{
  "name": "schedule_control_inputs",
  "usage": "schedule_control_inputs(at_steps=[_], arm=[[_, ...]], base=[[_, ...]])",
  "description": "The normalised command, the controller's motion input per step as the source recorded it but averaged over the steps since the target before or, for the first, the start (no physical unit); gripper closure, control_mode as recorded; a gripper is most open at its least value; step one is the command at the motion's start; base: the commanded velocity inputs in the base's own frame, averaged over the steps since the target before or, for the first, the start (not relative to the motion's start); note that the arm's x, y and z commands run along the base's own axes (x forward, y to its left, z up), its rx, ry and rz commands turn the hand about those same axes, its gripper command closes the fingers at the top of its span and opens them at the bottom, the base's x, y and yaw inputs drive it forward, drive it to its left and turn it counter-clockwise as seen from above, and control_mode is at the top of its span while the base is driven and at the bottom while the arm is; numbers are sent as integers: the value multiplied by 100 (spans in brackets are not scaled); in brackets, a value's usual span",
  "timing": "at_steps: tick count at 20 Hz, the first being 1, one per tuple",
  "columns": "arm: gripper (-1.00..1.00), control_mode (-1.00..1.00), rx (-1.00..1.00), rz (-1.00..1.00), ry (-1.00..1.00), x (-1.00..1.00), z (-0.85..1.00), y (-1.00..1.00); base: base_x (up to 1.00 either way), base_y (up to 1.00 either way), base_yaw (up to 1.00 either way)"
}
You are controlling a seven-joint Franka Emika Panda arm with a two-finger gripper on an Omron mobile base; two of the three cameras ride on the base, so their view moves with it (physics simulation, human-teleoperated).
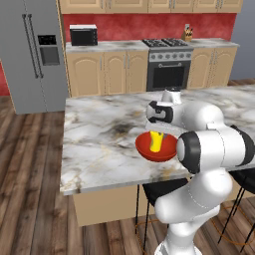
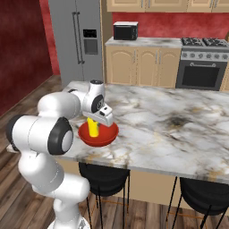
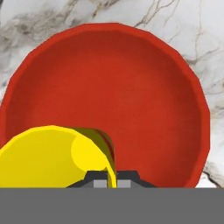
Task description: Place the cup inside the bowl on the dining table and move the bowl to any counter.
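Your end effector is clamped on the cup's wall, one dark finger on each side of the yellow rim, as the hand view shows at its lower edge. You hold the cup over the inside of the bowl, the landmark for everything below. From the left base view the cup stands roughly upright, its lower part within the bowl's red rim. From the right base view the cup hangs under the hand, again inside the bowl. Whether its base touches the bowl's floor you cannot tell; the rim hides that spot.

In the hand view the bowl spreads wide and bare ahead of the cup, which sits at the bowl's near edge.

You see the bowl resting on the dining table, near the table's front edge on the robot's side. Under that edge, just below the bowl, stand black stools.

Well beyond the bowl, across the table, runs the wall counter on tan arched cabinets. On it, a microwave sits. Beside that run, an oven with a gas hob stands, and a grey fridge is at the far left.
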Motion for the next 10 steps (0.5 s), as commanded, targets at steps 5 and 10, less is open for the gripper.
schedule_control_inputs(at_steps=[5, 10], arm=[[100, -100, -1, 1, 0, 0, -17, 0], [100, -100, -2, 2, 0, 0, -19, 0]], base=[[0, 0, 0], [0, 0, 0]])
